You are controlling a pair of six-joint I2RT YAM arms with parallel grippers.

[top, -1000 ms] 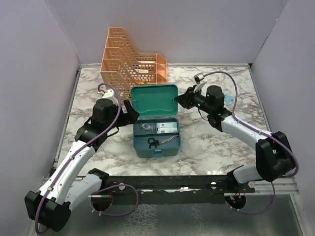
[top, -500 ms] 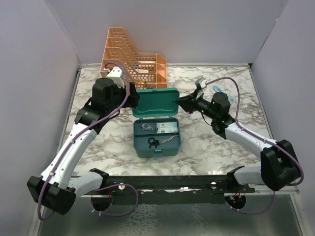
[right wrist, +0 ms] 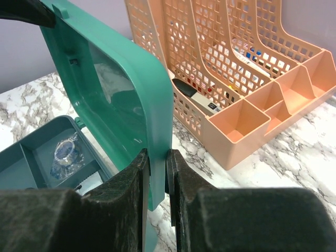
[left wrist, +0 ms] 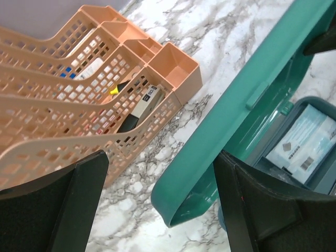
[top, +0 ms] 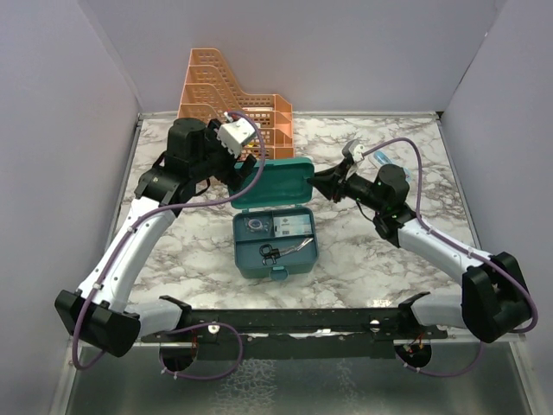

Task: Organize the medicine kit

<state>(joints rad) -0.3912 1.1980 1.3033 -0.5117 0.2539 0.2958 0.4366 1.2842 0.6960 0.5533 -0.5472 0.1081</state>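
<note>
The medicine kit [top: 275,256] stands in the middle of the marble table, its lid [top: 275,181] raised upright. Its tray holds scissors [top: 281,251], a white packet [top: 294,226] and a small roll [top: 256,226]. My right gripper [top: 320,183] is shut on the lid's right edge; in the right wrist view the pads [right wrist: 184,178] pinch the teal rim [right wrist: 157,121]. My left gripper [top: 248,164] is open at the lid's left end. In the left wrist view the lid's corner [left wrist: 178,202] lies between the spread fingers [left wrist: 58,210], touching neither.
An orange perforated file rack [top: 229,104] stands right behind the kit, close to the left gripper, with small items in its slots [left wrist: 139,102]. A pale blue item [top: 384,158] lies at the back right behind the right arm. Grey walls enclose the table.
My left arm has swung up from the kit's left side to the lid's left end by the rack. The right gripper kept its hold on the lid, which looks tipped slightly forward.
</note>
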